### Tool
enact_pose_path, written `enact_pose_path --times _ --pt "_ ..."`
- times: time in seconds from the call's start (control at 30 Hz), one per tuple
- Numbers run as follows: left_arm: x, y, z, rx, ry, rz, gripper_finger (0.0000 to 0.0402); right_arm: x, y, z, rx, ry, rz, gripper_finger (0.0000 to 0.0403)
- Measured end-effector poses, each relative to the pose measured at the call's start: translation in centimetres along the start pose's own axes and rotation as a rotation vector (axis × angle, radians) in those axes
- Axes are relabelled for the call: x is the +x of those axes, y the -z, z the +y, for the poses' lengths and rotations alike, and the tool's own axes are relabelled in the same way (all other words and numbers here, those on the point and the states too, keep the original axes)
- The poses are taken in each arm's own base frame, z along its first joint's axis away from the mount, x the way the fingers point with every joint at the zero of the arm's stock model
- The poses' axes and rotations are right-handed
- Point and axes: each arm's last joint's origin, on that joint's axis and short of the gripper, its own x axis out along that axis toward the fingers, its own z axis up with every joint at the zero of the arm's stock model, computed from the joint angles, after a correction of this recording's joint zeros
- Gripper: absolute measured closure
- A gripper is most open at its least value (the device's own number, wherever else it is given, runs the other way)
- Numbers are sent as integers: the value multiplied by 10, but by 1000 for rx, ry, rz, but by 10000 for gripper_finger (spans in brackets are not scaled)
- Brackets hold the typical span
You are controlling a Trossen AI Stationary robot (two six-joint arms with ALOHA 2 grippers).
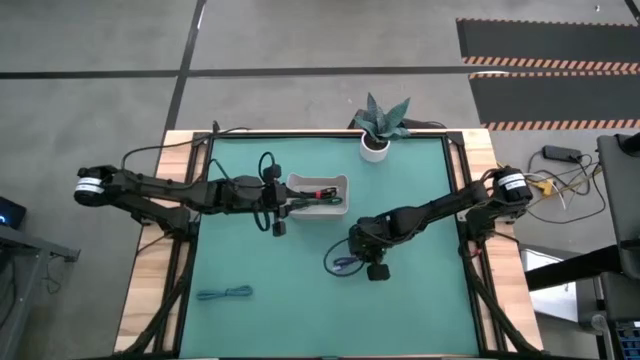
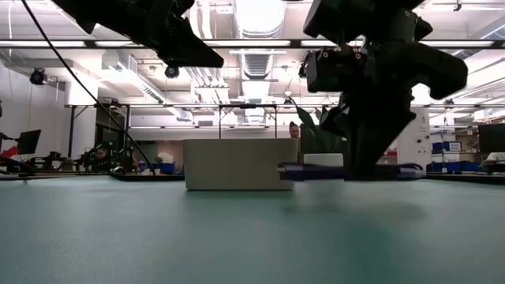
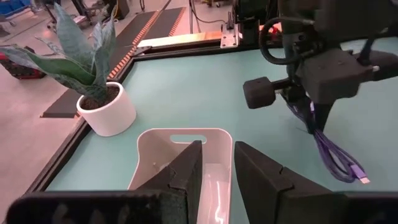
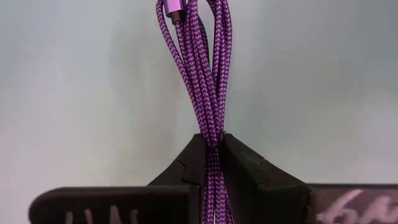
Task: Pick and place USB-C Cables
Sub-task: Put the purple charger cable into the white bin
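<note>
R gripper [image 4: 212, 163] grasps purple cable [image 4: 200, 68] low over mat.
Held mid-bundle so it carries whole to white tray [image 1: 340, 185]; L gripper [image 3: 216, 171] waits above tray, fingers slightly apart, empty.

purple cable [image 4: 202, 81] in right pincer [image 4: 211, 163]; teal cable [image 1: 224, 293] on mat

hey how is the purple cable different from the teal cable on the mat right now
The purple cable is clamped in the right end effector, near the mat's middle; the teal cable lies loose with no end effector near it. The purple one sits close to the white tray; the teal one lies far from it, by the near left corner. Both are short bundled cables outside the tray.
</note>
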Motion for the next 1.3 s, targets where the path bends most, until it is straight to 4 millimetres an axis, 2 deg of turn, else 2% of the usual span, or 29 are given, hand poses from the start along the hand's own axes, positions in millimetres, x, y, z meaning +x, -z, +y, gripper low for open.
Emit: enact_pose_path --times 0.3,0.43,0.67,0.87,1.07,1.3 --pt "-23 -13 6 23 -17 -103 322 -38 -12 -1 70 157 -75 374" --pt "-40 -17 10 20 -27 -168 322 -62 -30 -4 99 234 -53 374" --pt "-69 -4 14 -20 -37 -260 322 -88 -75 -22 123 270 -52 374" --pt "-90 4 17 -36 -43 -317 322 -95 -106 -50 115 300 -33 374" --pt "-100 12 18 -41 -47 -347 322 -97 -128 -79 126 326 -47 374" --pt "-102 11 18 -52 -46 -358 322 -88 -137 -113 195 345 11 374"
